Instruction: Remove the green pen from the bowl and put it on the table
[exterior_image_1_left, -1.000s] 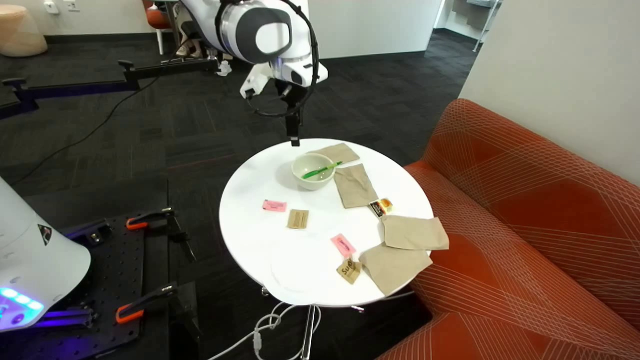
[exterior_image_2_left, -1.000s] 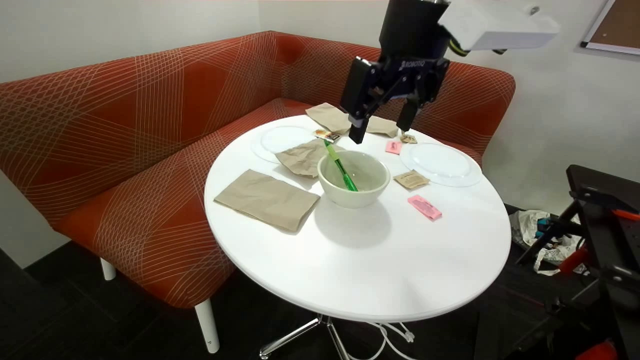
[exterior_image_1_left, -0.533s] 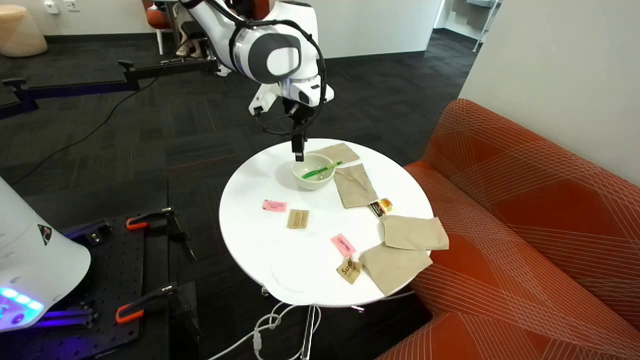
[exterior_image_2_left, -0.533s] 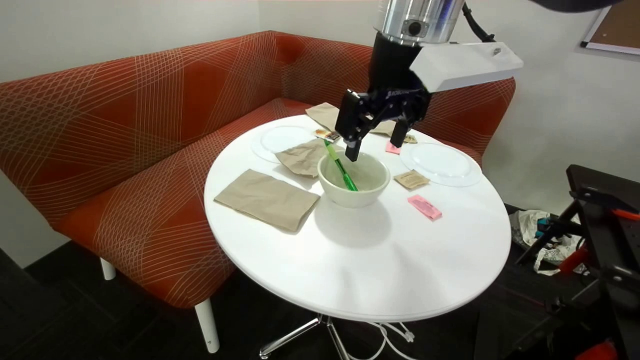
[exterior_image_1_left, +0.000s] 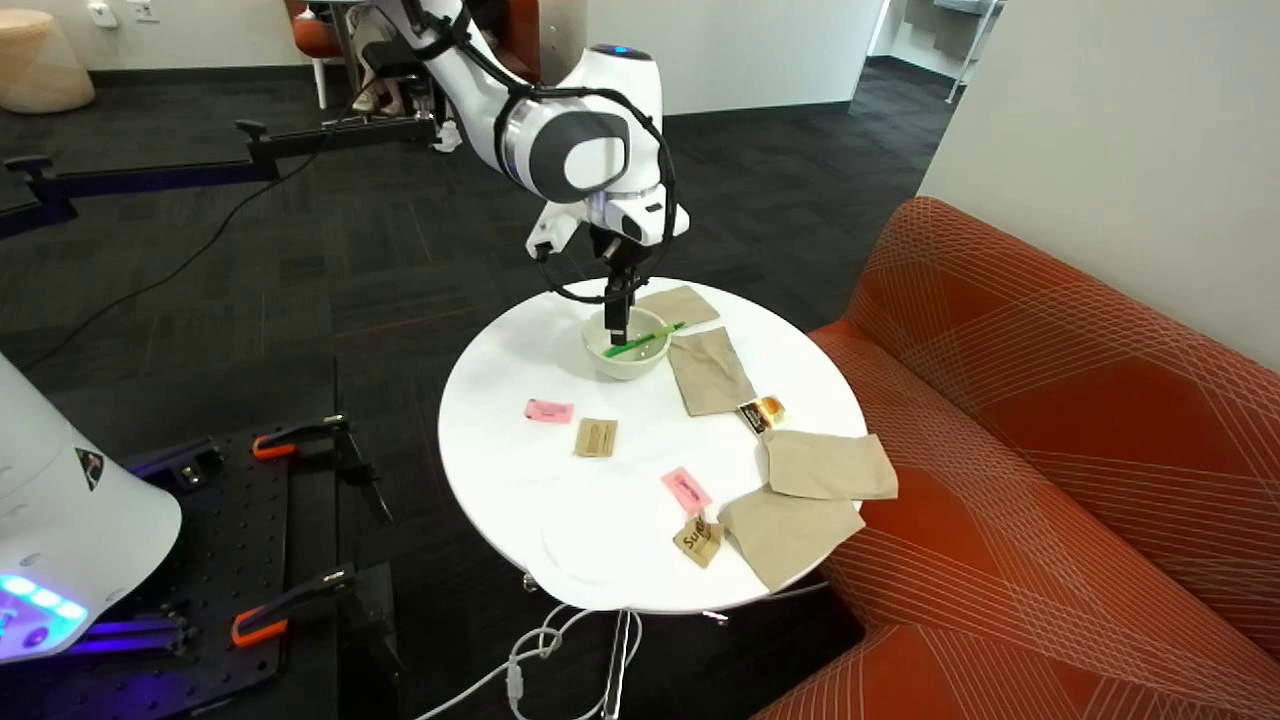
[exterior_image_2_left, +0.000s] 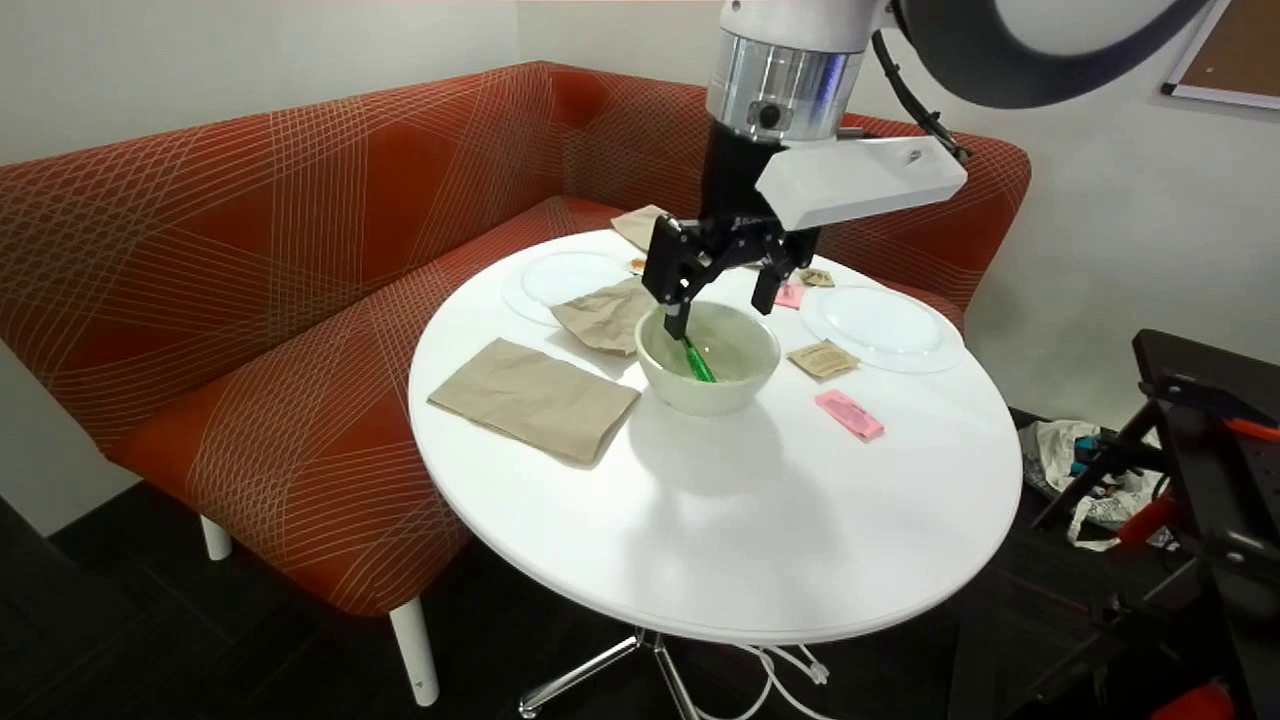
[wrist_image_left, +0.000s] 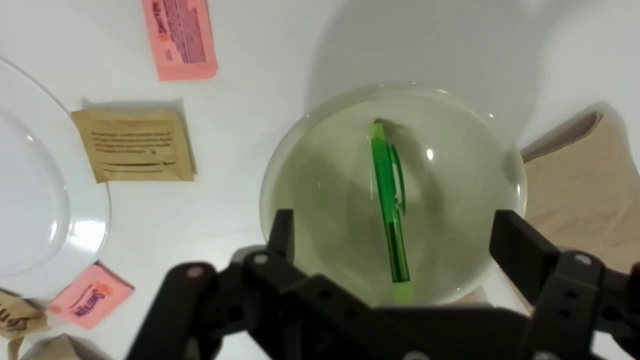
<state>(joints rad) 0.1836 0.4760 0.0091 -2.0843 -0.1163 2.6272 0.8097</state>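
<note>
The green pen (exterior_image_1_left: 655, 338) lies tilted in the whitish bowl (exterior_image_1_left: 625, 369), with its upper end over the rim. In an exterior view, the finger hides the upper part of the pen (exterior_image_2_left: 699, 362); the bowl (exterior_image_2_left: 708, 398) stands upright on the round white table (exterior_image_2_left: 870, 540). In the wrist view the pen (wrist_image_left: 385, 175) runs lengthwise between the fingers, its near end close to the gripper body. My gripper (wrist_image_left: 393, 222) is open and empty above the bowl (wrist_image_left: 460, 180), one finger on each side of the pen, apart from it. The gripper (exterior_image_2_left: 721, 312) points down.
Brown napkins (exterior_image_2_left: 540, 400) lie beside the bowl. Pink packets (exterior_image_2_left: 850, 415) and a tan packet (exterior_image_2_left: 823, 359) lie on the table. Clear plates (exterior_image_2_left: 882, 328) stand farther off. A red sofa (exterior_image_1_left: 1060, 400) borders the table.
My gripper has moved down and across to above the bowl, over the pen, still open. The pen and bowl have not moved.
</note>
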